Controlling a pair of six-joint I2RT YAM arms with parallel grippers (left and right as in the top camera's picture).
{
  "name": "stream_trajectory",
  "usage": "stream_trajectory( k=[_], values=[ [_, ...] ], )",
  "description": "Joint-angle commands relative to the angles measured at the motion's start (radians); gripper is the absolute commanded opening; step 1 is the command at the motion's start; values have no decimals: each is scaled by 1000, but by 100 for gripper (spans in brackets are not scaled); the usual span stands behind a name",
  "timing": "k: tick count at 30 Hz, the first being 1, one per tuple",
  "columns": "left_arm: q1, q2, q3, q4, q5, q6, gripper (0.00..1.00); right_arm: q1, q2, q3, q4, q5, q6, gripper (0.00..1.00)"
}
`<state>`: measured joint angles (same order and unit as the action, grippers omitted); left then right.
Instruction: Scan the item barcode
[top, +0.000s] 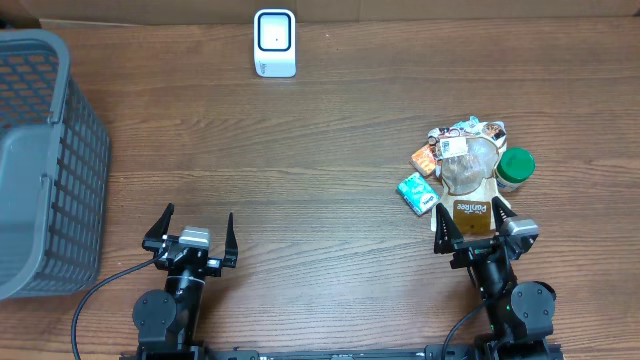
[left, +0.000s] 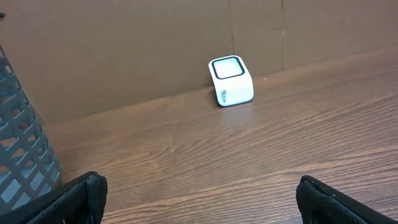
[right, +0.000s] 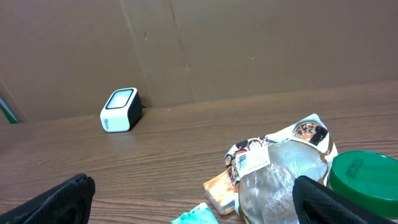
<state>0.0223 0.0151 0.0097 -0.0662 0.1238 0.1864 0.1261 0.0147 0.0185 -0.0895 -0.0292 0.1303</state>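
Left gripper (top: 198, 215) wide, empty, beside basket (top: 40, 160). Right gripper (top: 470, 212) wide, empty, at near edge of item pile (top: 465, 160). Scanner (top: 275, 43) far back.

A white scanner (right: 119, 110) stands on the desk (right: 161, 155) by the cardboard wall (right: 249, 50); lower right, a clear labelled bag (right: 280, 177) touches a green lid (right: 365, 174).

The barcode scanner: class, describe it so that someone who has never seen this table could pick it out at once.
Look along the far edge of the wooden table, by the brown cardboard wall. The scanner stands there alone, right of the grey basket, far from the pile of packets. It is the only white rounded box, with a dark-rimmed window.
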Motion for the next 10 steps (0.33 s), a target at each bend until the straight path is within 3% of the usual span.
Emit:
stream_trajectory(
  k=[1, 10],
  values=[
    [10, -11, -5, 0, 3, -14, 100, -4, -12, -10, 8, -3, -1, 100],
    [10, -11, -5, 0, 3, -14, 100, -4, -12, -10, 7, -2, -1, 100]
  ],
)
